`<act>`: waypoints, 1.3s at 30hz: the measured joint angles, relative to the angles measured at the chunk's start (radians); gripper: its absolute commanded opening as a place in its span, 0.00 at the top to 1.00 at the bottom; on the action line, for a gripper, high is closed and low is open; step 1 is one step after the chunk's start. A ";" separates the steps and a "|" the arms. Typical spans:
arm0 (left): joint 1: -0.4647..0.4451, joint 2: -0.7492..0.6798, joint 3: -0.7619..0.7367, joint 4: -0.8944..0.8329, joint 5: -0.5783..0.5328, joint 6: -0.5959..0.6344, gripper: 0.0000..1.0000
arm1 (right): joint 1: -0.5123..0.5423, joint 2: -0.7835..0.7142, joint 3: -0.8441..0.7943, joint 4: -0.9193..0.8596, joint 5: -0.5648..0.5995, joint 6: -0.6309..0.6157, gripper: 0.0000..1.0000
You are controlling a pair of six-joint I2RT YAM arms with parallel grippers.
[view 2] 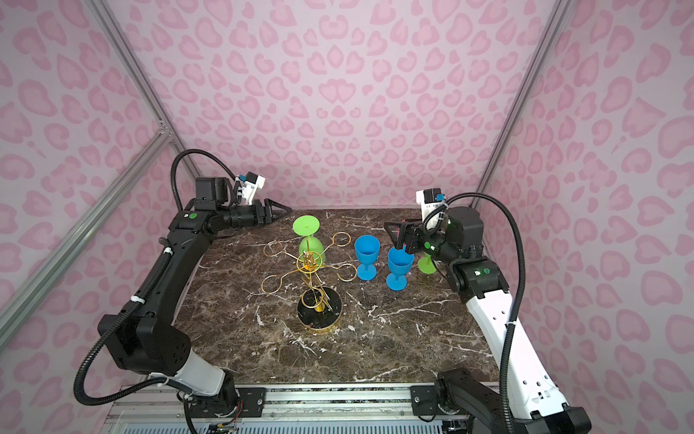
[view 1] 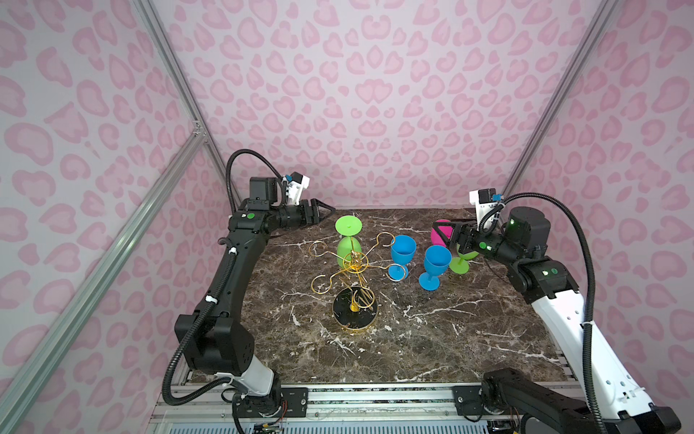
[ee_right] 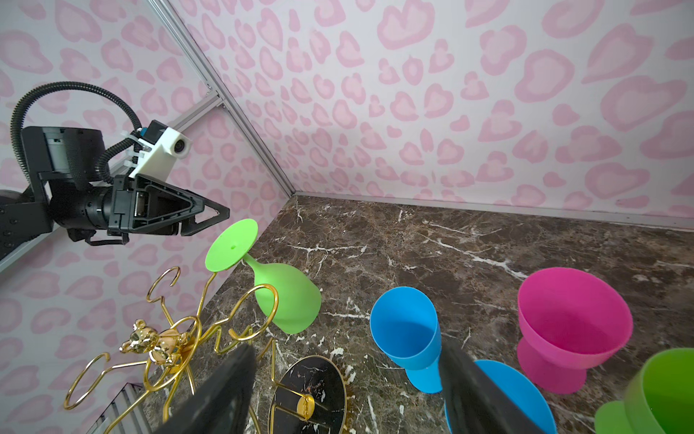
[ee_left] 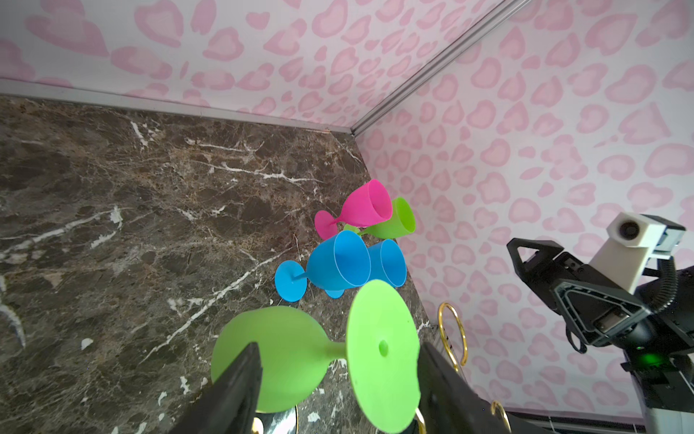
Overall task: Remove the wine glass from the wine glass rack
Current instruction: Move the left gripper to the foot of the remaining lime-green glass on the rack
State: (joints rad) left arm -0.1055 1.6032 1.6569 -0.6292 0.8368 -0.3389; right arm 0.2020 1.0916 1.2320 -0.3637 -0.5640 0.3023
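Note:
The gold wire wine glass rack point(view 1: 354, 264) point(view 2: 310, 262) stands mid-table on a round black base point(ee_right: 310, 394). A green wine glass point(view 1: 349, 240) point(ee_right: 285, 297) hangs upside down from its far arm, foot uppermost. My left gripper point(view 1: 328, 214) point(view 2: 286, 212) is open, its tips just left of and slightly above the glass's foot point(ee_right: 233, 246), apart from it. In the left wrist view the glass point(ee_left: 285, 357) shows between the two fingers point(ee_left: 240, 387). My right gripper point(view 1: 441, 230) point(ee_right: 347, 347) is open and empty, hovering above the glasses at the right.
Two blue glasses point(view 1: 403, 251) point(view 1: 436, 263) stand upright right of the rack. Beside the right arm are a pink glass point(ee_right: 571, 323) and another green one point(view 1: 461, 265). The marble table point(view 1: 432, 338) ends at the pink walls at the back and sides.

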 measured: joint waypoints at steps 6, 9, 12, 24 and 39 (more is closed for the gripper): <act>-0.031 0.037 0.016 -0.058 -0.037 0.034 0.43 | 0.003 0.001 -0.016 0.000 0.011 -0.003 0.21; -0.044 0.044 0.017 -0.069 -0.044 0.037 0.45 | 0.004 0.001 -0.019 0.000 0.013 -0.006 0.20; -0.054 0.046 0.018 -0.077 -0.048 0.040 0.46 | 0.004 0.000 -0.026 0.003 0.013 -0.007 0.20; -0.070 0.045 0.002 -0.051 -0.024 0.028 0.61 | 0.005 -0.003 -0.041 0.003 0.014 -0.011 0.19; -0.071 0.026 -0.006 -0.036 -0.013 0.017 0.80 | 0.005 -0.009 -0.052 0.003 0.014 -0.011 0.19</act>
State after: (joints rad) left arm -0.1768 1.6287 1.6505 -0.6655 0.8234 -0.3218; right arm 0.2073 1.0828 1.1801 -0.3611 -0.5499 0.2916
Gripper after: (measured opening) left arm 0.212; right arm 0.808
